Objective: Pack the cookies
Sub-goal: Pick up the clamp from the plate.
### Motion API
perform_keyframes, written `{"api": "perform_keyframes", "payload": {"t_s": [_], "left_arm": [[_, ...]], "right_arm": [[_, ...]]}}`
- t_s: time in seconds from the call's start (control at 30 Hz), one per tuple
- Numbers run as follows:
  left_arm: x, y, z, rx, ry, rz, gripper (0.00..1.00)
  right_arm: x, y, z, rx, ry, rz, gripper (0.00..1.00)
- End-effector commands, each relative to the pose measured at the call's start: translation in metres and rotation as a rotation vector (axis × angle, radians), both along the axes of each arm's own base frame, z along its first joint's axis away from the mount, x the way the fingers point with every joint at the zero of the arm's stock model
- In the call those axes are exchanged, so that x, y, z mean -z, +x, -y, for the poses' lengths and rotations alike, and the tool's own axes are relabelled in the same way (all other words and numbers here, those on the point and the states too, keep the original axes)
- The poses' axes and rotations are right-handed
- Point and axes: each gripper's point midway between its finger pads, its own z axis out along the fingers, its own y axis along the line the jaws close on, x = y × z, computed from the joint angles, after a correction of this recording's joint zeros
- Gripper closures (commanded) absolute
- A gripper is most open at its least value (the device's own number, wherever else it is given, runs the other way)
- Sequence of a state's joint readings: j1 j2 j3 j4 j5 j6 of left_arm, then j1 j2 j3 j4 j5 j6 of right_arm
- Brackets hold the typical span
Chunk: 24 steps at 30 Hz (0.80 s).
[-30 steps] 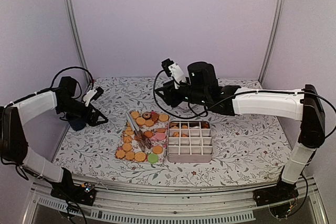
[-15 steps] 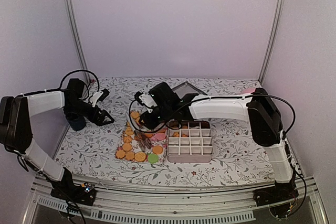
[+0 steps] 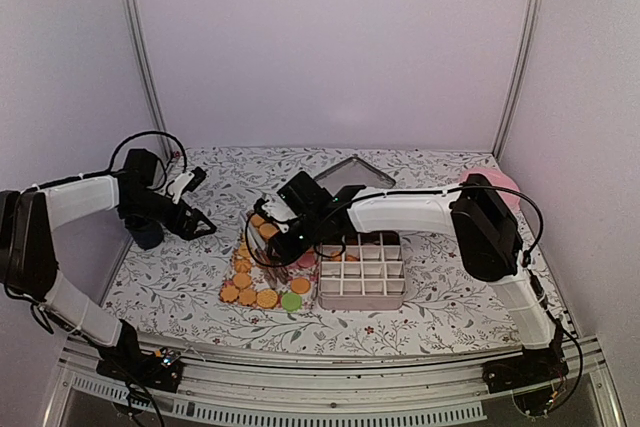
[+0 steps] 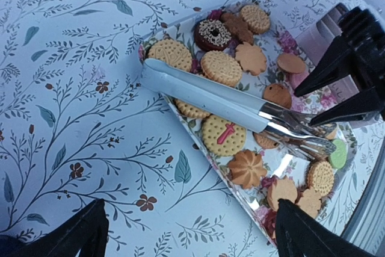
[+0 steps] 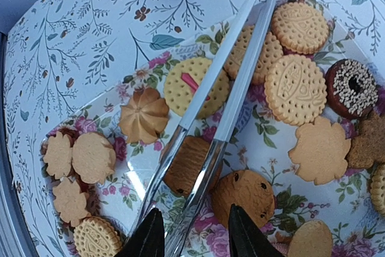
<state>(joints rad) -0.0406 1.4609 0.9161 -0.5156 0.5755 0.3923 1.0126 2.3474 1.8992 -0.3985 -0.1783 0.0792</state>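
Note:
The cookies (image 3: 266, 298) lie spread on a clear flowered plate (image 5: 133, 179): golden rounds (image 5: 295, 85), flower shapes, a dark sprinkled one (image 5: 351, 87) and a green one (image 3: 291, 301). Metal tongs (image 5: 239, 88) lie across them, also seen in the left wrist view (image 4: 210, 97). My right gripper (image 5: 195, 236) hangs low over the plate, its fingers apart on either side of the tongs' tips, the right finger clear of them. My left gripper (image 4: 192, 239) stands wide open over the cloth, left of the plate, holding nothing.
A white divided box (image 3: 362, 287) stands right of the plate, with a few cookies in its back row. Behind it lie a grey lid (image 3: 350, 172) and a pink plate (image 3: 493, 187). A dark cup (image 3: 148, 234) sits under the left arm.
My right arm has swung left from behind the box and come down over the cookie plate, its fingers narrowing slightly. The left arm has shifted only a little.

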Motion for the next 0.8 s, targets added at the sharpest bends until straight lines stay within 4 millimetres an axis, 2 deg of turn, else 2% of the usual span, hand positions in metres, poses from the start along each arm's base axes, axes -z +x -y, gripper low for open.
{"api": "perform_keyframes", "payload": {"t_s": [0.0,0.13,0.27,0.4,0.53,0.6,0.7,0.77], "left_arm": [[-0.011,-0.005,0.000,0.018,-0.004,0.031,0.03],[-0.015,-0.008,0.000,0.023,0.004,0.043,0.03],[-0.017,-0.010,-0.001,0.027,0.007,0.047,0.03],[-0.018,-0.010,-0.001,0.026,0.006,0.047,0.03],[-0.021,-0.008,-0.001,0.026,0.009,0.055,0.03],[-0.021,-0.009,-0.001,0.027,0.007,0.054,0.03],[-0.020,-0.009,-0.001,0.029,0.011,0.054,0.02],[-0.019,-0.010,-0.001,0.030,0.010,0.051,0.02]], "right_arm": [[0.023,-0.004,0.002,-0.012,-0.041,-0.048,0.62],[0.034,-0.005,0.004,-0.011,-0.065,-0.058,0.64],[0.036,-0.002,0.003,-0.003,-0.069,-0.052,0.75],[0.023,0.001,0.000,0.006,-0.040,-0.034,0.89],[0.004,-0.001,-0.006,0.002,0.008,-0.030,0.95],[-0.003,-0.003,-0.009,-0.001,0.027,-0.039,0.93],[-0.002,-0.007,-0.009,0.001,0.029,-0.055,0.78],[0.004,-0.007,-0.006,0.010,0.012,-0.061,0.74]]}}
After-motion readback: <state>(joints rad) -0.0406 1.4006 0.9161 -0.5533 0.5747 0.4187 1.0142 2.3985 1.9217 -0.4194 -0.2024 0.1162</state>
